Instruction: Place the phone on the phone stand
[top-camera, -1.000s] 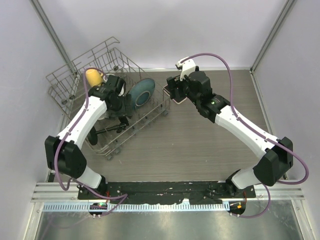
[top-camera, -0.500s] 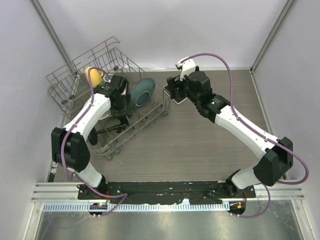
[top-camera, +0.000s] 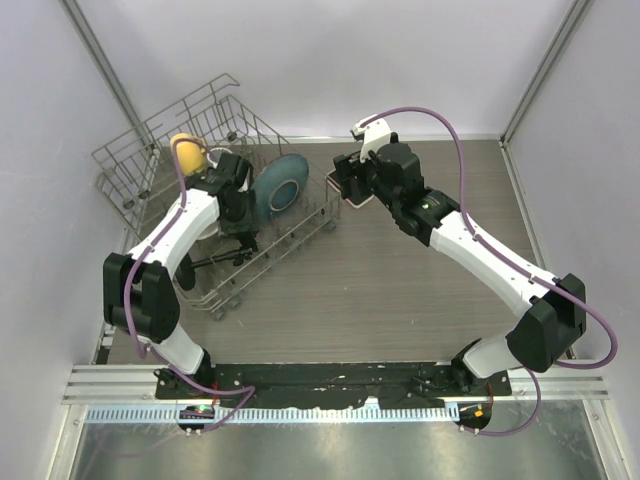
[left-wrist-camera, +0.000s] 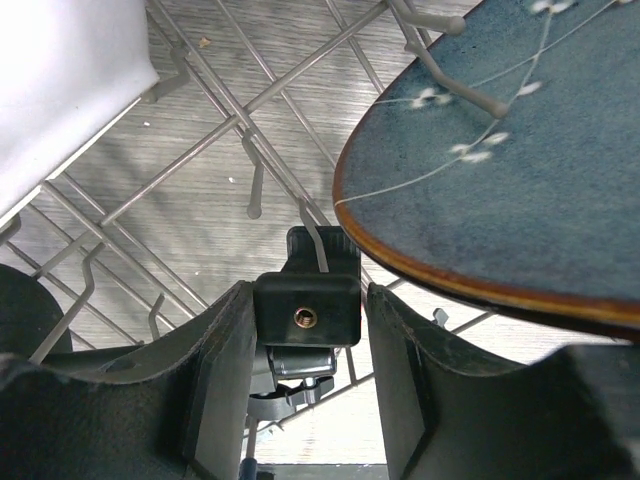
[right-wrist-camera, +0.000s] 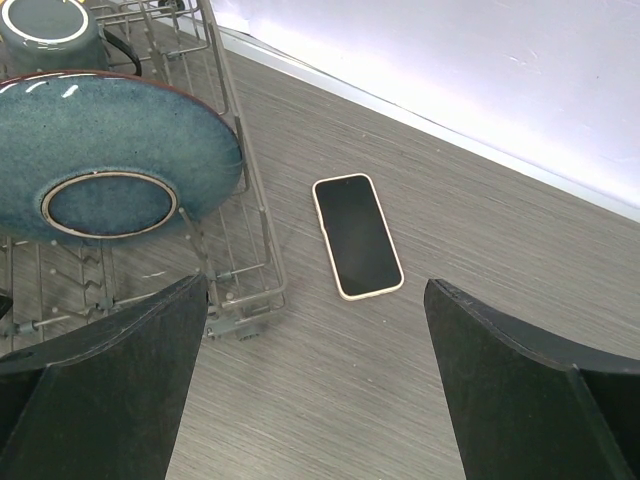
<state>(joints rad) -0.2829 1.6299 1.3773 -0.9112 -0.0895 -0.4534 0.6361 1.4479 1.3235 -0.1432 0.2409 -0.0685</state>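
The phone (right-wrist-camera: 358, 237) lies flat on the table, screen up, just right of the rack; in the top view only a pinkish edge of the phone (top-camera: 358, 203) shows under my right gripper (top-camera: 352, 185). My right gripper (right-wrist-camera: 315, 300) hovers above it, wide open and empty. The phone stand lies inside the rack, with its disc base (top-camera: 186, 276) to the left. Its black clamp head (left-wrist-camera: 306, 300) sits between the fingers of my left gripper (left-wrist-camera: 308, 335). The left pad touches it and the right pad is at most a sliver away.
The grey wire dish rack (top-camera: 150, 140) holds a blue plate (top-camera: 277, 187) right beside my left gripper, a yellow cup (top-camera: 186, 152) and a teal mug (right-wrist-camera: 50, 25). The plate's rim (left-wrist-camera: 520, 170) hangs over my right finger. Rack wires (left-wrist-camera: 255, 185) surround the clamp head.
My left arm has drawn its elbow in and its gripper has moved down slightly. The blue plate has shifted a little. My right arm has not moved.
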